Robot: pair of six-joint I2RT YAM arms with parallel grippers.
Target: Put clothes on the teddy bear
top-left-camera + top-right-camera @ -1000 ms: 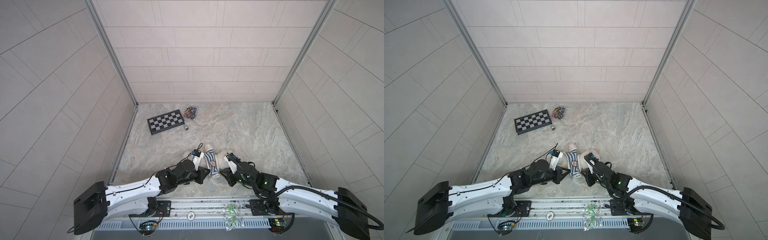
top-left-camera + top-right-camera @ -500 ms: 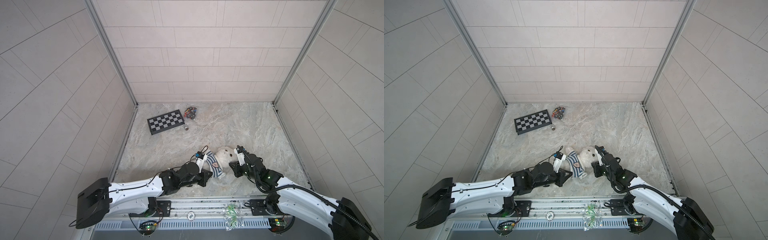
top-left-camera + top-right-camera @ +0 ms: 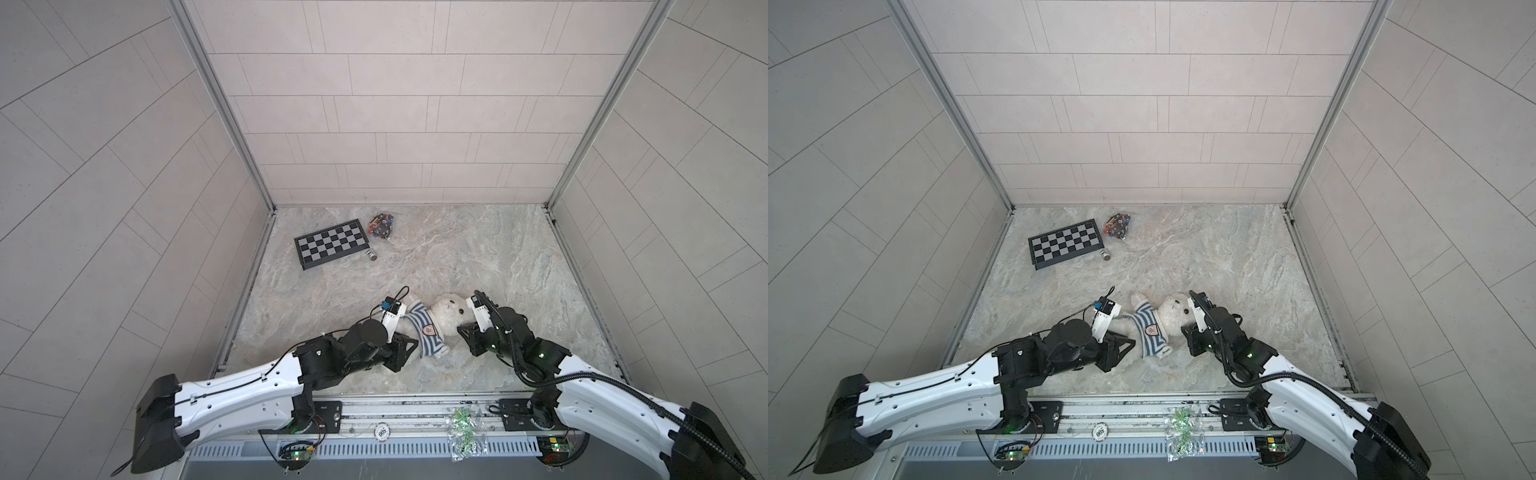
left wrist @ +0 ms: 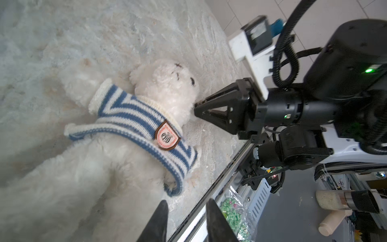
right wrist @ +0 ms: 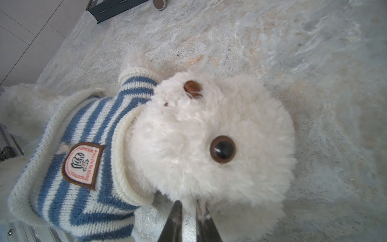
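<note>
White plush: the teddy bear (image 3: 451,313) lies on its back on the marble table (image 3: 478,249), by the near edge, approx. centre. Head points right, legs left.
Blue-white knit: striped sweater (image 3: 424,336) sits on the torso w/ collar under the chin and far arm out thru its sleeve. Hem is bunched high, belly bare. Can't tell if the near arm is in its sleeve.
Left gripper (image 4: 186,202): jaws were together a sec ago, now apart w/ nothing btwn them. It sits just beside the bear's lower body.
Right gripper (image 4: 196,107): jaws almost together, looks pinched on fur at the near side of the head. Gap is as narrow as a sec ago.
Change: a sec ago bear + sweater were bunched btwn both grippers at the near edge, face hidden. Now the bear is stretched out left to right, face clear of the collar.
Meaning: head-thru-collar step looks done. The left one has let go, so prob. a re-grip comes next. Remaining work looks like pulling the hem down, maybe the near sleeve too.
Badge (image 5: 82,165): brown-edged shield on the chest, red print. "Aida jia ku xiong" and "Pleasure" are readable, the rest too small. Small cartoon figure in the middle.
Rail disc (image 3: 381,432): digits, looks like "500".
Chessboard (image 3: 331,244): far left, no writing seen.
</note>
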